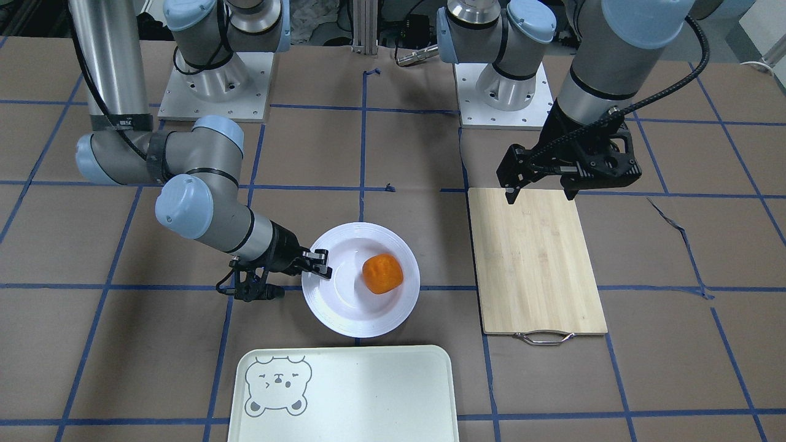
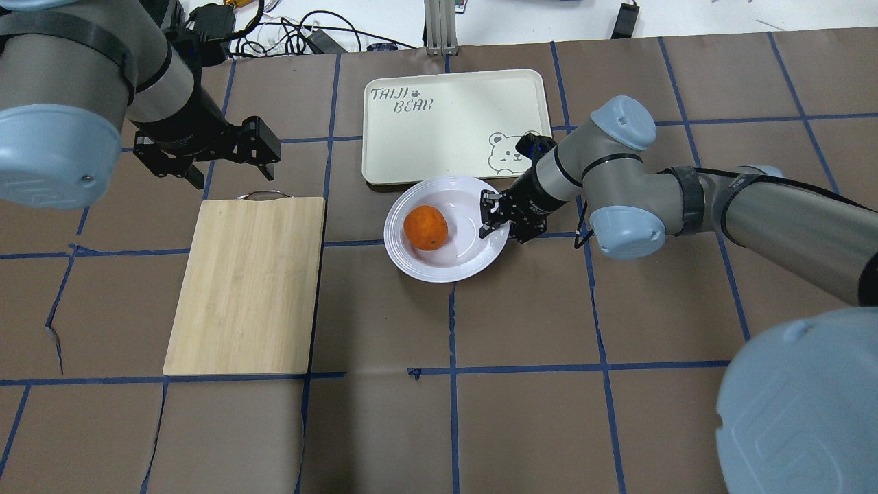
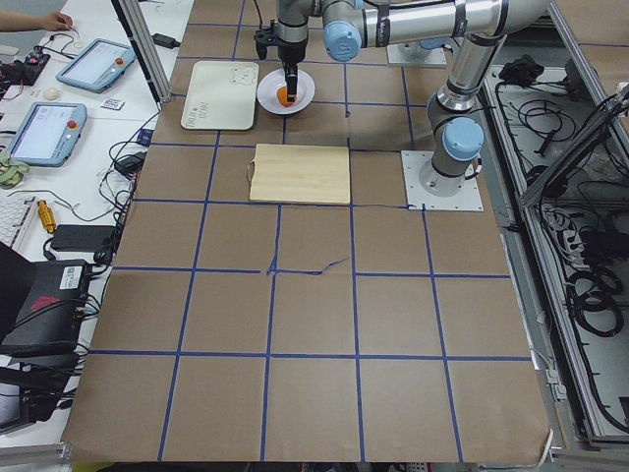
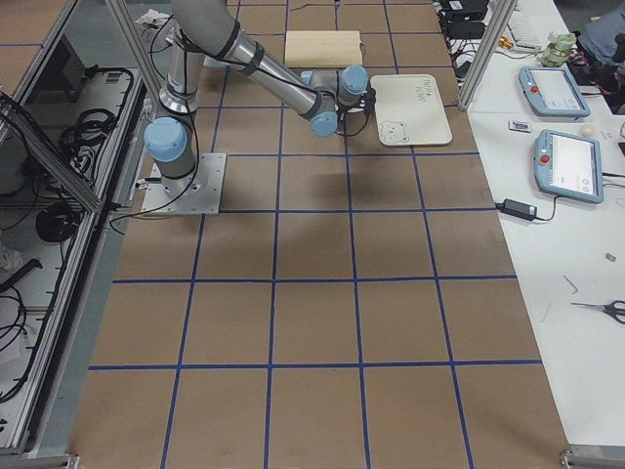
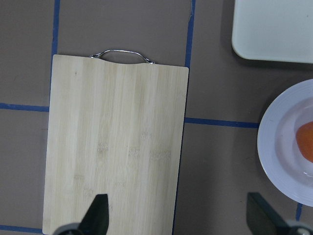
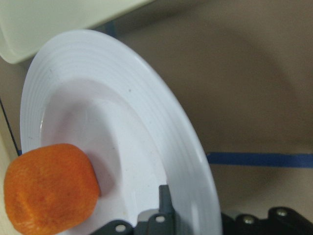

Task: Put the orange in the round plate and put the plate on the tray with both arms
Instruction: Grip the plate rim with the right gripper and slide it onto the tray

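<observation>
Seen from overhead, the round plate (image 2: 446,271) lies on the counter (image 2: 521,309) with its 12 o'clock edge just beside the tray's (image 2: 453,130) near rim. The front-facing view shows a thin strip of counter between them. The orange (image 2: 425,227) sits in the plate's shallow well, a little toward 9 o'clock. Its peel is bumpy and its shape lumpy against the glossy white glaze with faint rings on the wide rim.

The right gripper (image 2: 494,218) has the plate's rim clamped at 3 o'clock, one finger (image 6: 164,208) over the inner slope and the other outside the edge.

At 9 o'clock from the plate, across a band of bare counter, lies a pale bamboo cutting board (image 2: 247,281), its metal handle at the 12 o'clock end. The left gripper (image 2: 233,177) hangs above that end with its jaws spread wide, holding nothing.

The tray is matte mint-white with rounded corners and has nothing on it. The brown counter with its blue tape grid runs open toward 6 o'clock.
</observation>
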{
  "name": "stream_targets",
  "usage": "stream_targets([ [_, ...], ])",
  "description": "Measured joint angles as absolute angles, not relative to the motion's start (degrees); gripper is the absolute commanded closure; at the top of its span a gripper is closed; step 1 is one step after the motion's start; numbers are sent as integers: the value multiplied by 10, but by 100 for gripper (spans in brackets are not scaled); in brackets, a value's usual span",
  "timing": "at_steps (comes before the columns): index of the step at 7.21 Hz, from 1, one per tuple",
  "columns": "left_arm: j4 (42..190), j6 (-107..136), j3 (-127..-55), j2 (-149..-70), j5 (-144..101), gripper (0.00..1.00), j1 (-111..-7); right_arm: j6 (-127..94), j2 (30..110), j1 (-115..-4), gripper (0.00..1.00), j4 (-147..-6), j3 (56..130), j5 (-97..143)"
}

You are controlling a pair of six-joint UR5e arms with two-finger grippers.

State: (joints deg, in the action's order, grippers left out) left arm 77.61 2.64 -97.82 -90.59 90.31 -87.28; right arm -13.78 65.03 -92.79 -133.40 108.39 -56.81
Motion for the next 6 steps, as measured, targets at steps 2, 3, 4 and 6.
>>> stream_targets([
  [2, 776, 26, -979, -906, 903, 0, -873, -164, 645, -927, 100, -1331, 1040, -559],
  [3, 776, 26, -979, -906, 903, 0, -873, -175, 626, -926, 100, -1331, 992, -561],
  [4, 776, 26, -979, -906, 903, 0, -873, -179, 582, -923, 100, -1330, 919, -565],
  [6, 776, 26, -979, -907, 903, 0, -873, -175, 489, -912, 100, -1318, 797, -572],
])
